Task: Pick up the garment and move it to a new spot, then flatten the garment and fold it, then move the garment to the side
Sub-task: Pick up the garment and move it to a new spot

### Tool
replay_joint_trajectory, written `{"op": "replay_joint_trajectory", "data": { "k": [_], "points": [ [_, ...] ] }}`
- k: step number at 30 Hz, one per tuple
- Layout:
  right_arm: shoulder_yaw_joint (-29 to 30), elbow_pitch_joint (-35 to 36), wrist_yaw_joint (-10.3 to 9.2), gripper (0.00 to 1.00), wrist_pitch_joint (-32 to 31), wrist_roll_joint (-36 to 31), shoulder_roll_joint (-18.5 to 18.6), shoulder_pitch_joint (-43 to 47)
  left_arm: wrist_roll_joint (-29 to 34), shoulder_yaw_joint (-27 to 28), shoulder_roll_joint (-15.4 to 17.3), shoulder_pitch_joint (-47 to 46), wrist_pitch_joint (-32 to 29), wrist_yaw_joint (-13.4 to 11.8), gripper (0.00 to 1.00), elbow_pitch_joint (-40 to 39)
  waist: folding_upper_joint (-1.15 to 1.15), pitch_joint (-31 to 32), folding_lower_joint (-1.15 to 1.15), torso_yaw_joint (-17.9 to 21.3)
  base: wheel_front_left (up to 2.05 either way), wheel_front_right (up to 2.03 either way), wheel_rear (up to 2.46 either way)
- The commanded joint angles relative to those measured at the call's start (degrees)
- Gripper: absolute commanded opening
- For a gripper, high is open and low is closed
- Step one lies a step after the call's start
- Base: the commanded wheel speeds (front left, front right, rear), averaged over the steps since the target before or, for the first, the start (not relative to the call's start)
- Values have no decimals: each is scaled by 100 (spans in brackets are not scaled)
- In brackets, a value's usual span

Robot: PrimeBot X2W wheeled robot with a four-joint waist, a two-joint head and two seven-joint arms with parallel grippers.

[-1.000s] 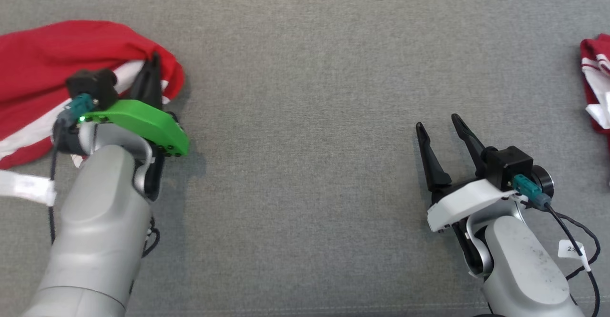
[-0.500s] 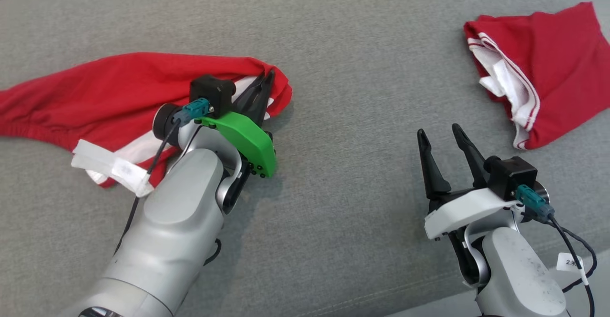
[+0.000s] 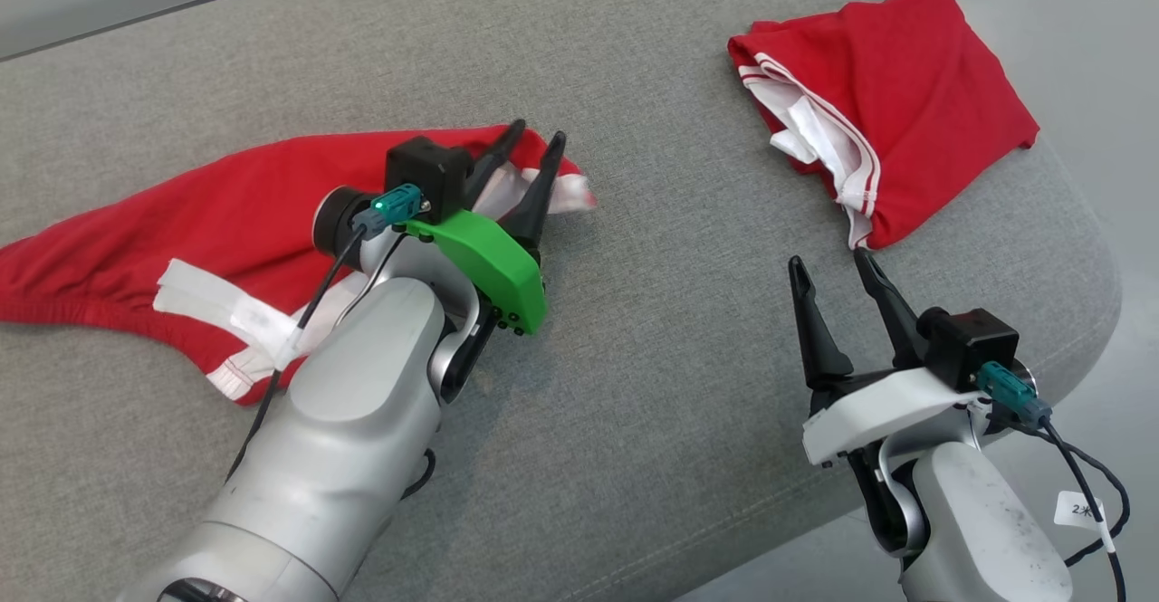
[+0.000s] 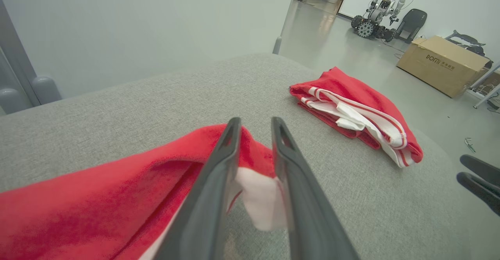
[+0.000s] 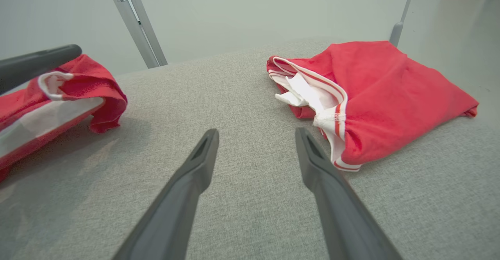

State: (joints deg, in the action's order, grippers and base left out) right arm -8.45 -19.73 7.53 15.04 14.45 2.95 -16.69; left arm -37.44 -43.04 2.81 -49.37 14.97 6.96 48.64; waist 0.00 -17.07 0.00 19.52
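A red garment with white stripes lies stretched over the left of the grey cloth-covered table. My left gripper, under its green cover, is opening on the garment's right end. Red and white cloth is bunched between the left gripper fingers. In the right wrist view that end hangs slightly off the table under a left finger. My right gripper stands open above bare table at the lower right, holding nothing.
A second red garment, folded with white trim, lies at the table's back right corner. The table's rounded right edge drops to grey floor. A cardboard box and another robot stand far off.
The head camera has swung, bringing the folded garment and the table's right edge into view. My left gripper has drawn the garment's end rightward, closer to the right gripper, which has also moved.
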Motion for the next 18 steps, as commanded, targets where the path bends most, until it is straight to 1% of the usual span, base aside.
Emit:
{"op": "replay_joint_trajectory", "data": {
  "k": [1, 3, 5, 12, 13, 18],
  "points": [
    [18, 23, -9, 100, 17, 5, -3, 73, 130, 150, 61, 140, 17, -94, 100, -108, 0, 127, 0, -150, 0, 0, 0],
    [58, 19, -9, 100, 17, -14, -1, 101, 246, 386, 172, 316, 19, -151, 100, -308, 0, 225, 0, -304, 0, 0, 0],
    [98, 19, -9, 100, 17, -46, -1, 139, 494, 577, 277, 495, 20, -230, 100, -591, 0, 319, 0, -492, 0, 0, 0],
    [150, -31, -9, 100, 18, -151, 3, 271, 1279, 1453, 631, 1670, 20, -574, 100, -1602, 0, 723, 0, -1171, 0, 0, 0],
    [150, -31, -9, 100, 18, -151, 3, 271, 1279, 1453, 631, 1670, 20, -574, 100, -1602, 0, 723, 0, -1171, 0, 0, 0],
    [137, -55, -9, 100, 18, -251, 5, 379, 1607, 2137, 713, 2572, 20, -702, 100, -2077, 0, 951, 0, -1505, 0, 0, 0]
  ]
}}
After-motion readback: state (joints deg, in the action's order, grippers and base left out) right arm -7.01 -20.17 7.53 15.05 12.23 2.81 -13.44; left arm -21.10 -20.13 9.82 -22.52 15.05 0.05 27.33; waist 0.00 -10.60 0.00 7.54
